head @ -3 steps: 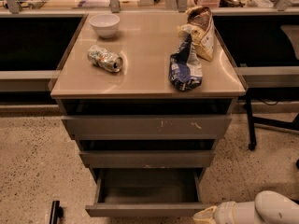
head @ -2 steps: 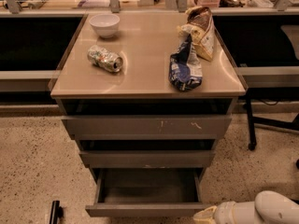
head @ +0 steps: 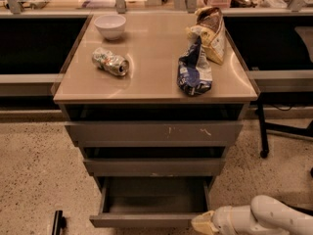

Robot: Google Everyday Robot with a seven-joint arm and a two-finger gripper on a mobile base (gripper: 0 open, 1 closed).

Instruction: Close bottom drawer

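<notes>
The bottom drawer [head: 146, 220] is the narrowest of three grey metal drawers under the tan cabinet top. It stands pulled out towards me, with its empty inside showing. Its plain flat front runs along the lower edge of the view. My gripper [head: 203, 224] sits at the bottom right, at the right end of that drawer front. The white arm [head: 274, 219] comes in from the right. Whether it touches the front I cannot tell.
The widest drawer [head: 154, 131], with pale scratch marks, and the mid-width drawer [head: 154, 166] stick out slightly above. On the top lie a white bowl [head: 110, 26], a crushed can [head: 111, 62], a blue bag [head: 194, 70] and a yellow bag [head: 211, 33]. A dark chair leg [head: 261, 131] stands right.
</notes>
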